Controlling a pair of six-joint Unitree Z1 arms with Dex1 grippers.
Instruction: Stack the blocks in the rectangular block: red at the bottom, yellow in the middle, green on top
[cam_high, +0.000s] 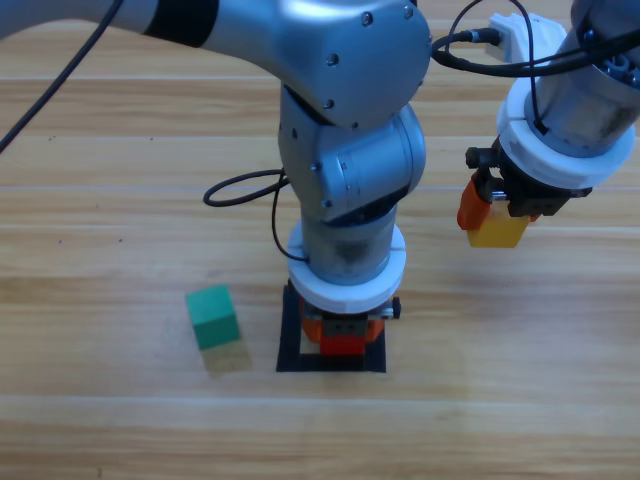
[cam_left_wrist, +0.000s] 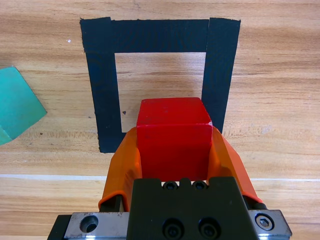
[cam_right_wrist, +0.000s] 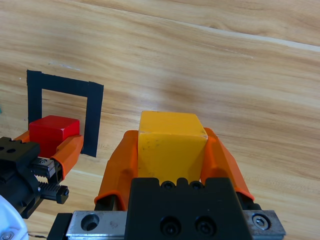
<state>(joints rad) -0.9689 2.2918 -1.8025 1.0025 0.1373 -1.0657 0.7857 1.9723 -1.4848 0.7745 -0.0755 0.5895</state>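
Observation:
My left gripper (cam_high: 345, 335) is shut on the red cube (cam_left_wrist: 172, 135) and holds it over the near side of the dark tape square (cam_left_wrist: 160, 35). Whether the cube rests on the table I cannot tell. The red cube (cam_right_wrist: 52, 130) also shows in the right wrist view, at the edge of the tape square (cam_right_wrist: 65, 85). My right gripper (cam_high: 493, 222) hangs above bare table to the right, shut on the yellow cube (cam_right_wrist: 170, 142). The green cube (cam_high: 212, 316) sits free on the table just left of the tape square (cam_high: 292, 345).
The left arm's grey body (cam_high: 350, 150) rises over the square and hides most of it from above. Black cables (cam_high: 240, 190) loop behind it. Bare wooden table (cam_high: 520, 380) lies in front and to the right.

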